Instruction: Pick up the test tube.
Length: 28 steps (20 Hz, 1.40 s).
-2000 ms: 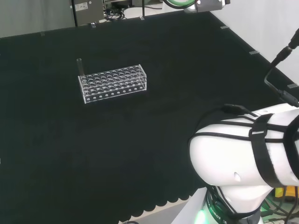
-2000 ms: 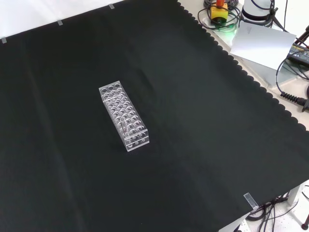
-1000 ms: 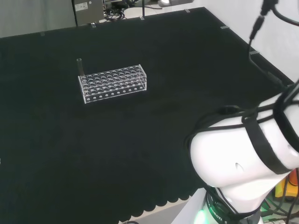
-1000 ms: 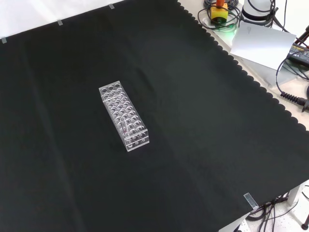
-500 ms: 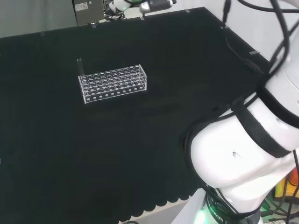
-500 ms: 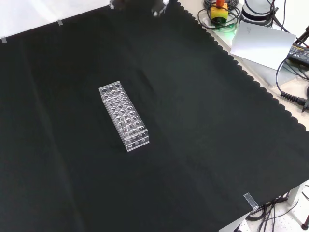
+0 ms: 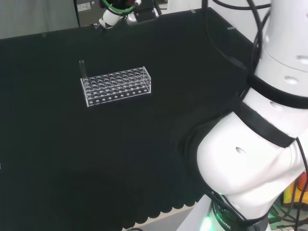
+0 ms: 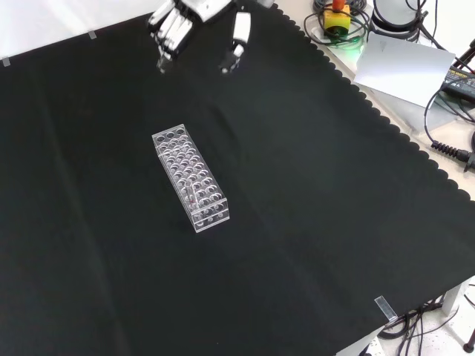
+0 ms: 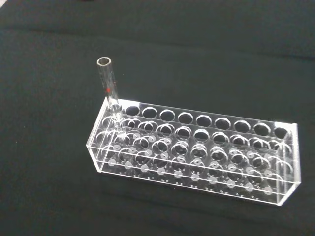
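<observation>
A clear test tube with a small red mark stands upright in a corner hole of a clear plastic rack. In the head view the tube rises at the far left corner of the rack. The front view has the rack in the middle of the cloth, and the tube is hard to make out at the rack's near end. The hand hangs at the top of the front view, well beyond the rack's far end. Its fingers are straight and spread from the thumb, holding nothing. In the head view the hand is at the top.
The arm's big white links take up the right side of the head view. Cables, a white sheet and a yellow device with a red button lie past the cloth's scalloped edge at the top right of the front view.
The arm has swung downward and over the bench. The hand has come into the top of the front view. Rack and tube have not moved.
</observation>
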Each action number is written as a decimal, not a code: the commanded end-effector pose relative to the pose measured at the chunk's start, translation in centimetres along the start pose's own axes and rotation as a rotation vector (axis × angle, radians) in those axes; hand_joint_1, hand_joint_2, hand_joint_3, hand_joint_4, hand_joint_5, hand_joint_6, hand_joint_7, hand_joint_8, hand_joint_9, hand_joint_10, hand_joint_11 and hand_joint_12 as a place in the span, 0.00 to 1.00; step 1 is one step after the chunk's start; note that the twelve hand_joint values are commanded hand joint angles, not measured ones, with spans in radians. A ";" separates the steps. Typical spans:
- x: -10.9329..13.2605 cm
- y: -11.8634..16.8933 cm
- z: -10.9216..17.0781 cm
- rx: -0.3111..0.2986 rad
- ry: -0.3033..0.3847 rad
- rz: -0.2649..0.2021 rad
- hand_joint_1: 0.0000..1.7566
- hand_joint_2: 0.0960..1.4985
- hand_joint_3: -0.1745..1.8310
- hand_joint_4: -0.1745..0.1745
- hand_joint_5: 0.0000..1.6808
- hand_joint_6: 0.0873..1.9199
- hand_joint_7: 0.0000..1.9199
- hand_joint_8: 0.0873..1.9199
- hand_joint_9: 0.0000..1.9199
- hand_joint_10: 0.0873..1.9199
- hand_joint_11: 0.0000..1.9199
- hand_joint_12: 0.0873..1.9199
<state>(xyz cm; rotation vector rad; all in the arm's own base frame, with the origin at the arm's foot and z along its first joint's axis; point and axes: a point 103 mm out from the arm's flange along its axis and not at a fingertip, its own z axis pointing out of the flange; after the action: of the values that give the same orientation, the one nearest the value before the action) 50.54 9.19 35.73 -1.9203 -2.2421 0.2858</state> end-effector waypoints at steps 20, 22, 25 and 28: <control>6.4 10.8 8.1 0.185 -0.136 -0.120 0.41 0.50 0.33 0.05 0.30 0.18 0.35 0.43 0.31 0.39 0.07 0.78; 6.5 11.4 8.5 0.185 -0.145 -0.125 0.41 0.50 0.33 0.05 0.28 0.25 0.36 0.43 0.32 0.39 0.07 0.78; 6.4 12.3 9.1 0.186 -0.170 -0.131 0.42 0.50 0.33 0.04 0.27 0.29 0.37 0.44 0.33 0.39 0.08 0.78; 6.3 13.2 9.9 0.198 -0.192 -0.128 0.42 0.49 0.33 0.04 0.28 0.30 0.38 0.44 0.33 0.39 0.09 0.78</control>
<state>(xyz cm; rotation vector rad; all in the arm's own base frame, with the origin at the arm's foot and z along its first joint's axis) 58.80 17.04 24.21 -1.7117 -2.3243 0.6045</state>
